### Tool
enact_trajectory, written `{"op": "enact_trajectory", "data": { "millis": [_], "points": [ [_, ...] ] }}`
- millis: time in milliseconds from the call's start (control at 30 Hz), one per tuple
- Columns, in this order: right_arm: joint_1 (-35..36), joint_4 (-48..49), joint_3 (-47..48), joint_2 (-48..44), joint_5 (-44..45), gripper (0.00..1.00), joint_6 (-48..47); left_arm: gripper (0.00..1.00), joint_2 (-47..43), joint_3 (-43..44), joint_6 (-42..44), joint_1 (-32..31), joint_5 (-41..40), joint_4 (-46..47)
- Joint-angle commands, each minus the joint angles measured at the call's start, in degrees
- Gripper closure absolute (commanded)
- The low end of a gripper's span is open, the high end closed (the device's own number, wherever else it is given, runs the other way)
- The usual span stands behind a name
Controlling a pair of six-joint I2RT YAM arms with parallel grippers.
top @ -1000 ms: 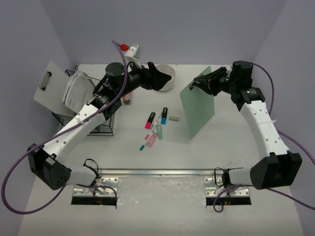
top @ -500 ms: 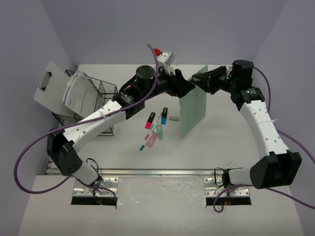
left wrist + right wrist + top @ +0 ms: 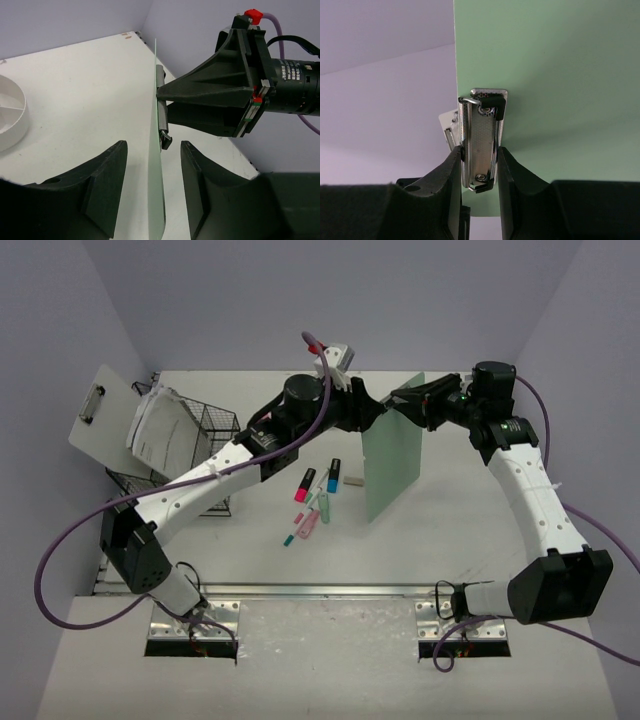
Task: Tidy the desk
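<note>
the worktop (image 3: 450, 540) fills the floor between pale lavender walls. it is a flat, matte off-white rectangle with its long axis running left to right and a metal rail (image 3: 320, 590) along the near edge. above its far right part a thin, smooth green clipboard (image 3: 392, 465) stands upright, clip end up and far. the right arm rises from the near right, stretches far and bends its wrist leftward. the right claw (image 3: 479, 150) is clenched on the board's shiny metal clip (image 3: 481, 135). the left arm reaches diagonally from the near left toward the far right. the left claw (image 3: 152, 165) is released, its black fingers (image 3: 107, 190) straddling the board's thin edge with a gap on each side. coloured markers (image 3: 315, 495) lie mid-worktop. a wire basket (image 3: 215, 465) with papers (image 3: 160, 425) sits at the left.
</note>
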Motion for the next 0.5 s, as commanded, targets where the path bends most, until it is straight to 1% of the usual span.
{"op": "enact_trajectory", "data": {
  "millis": [0, 233, 467],
  "points": [
    [-0.18, 2.86, 0.99, -2.29, -0.26, 1.0, 1.59, 0.56, 0.12, 2.58, 0.91, -0.67, -0.01, 1.69],
    [-0.18, 2.93, 1.08, -2.71, -0.1, 1.0, 2.01, 0.57, 2.3, 3.52, 0.55, -1.01, 1.34, 2.37],
    [-0.18, 3.02, 1.21, -2.59, -0.48, 1.0, 2.26, 0.57, 3.38, 4.4, 0.95, -1.76, 0.94, 2.57]
  ]
}}
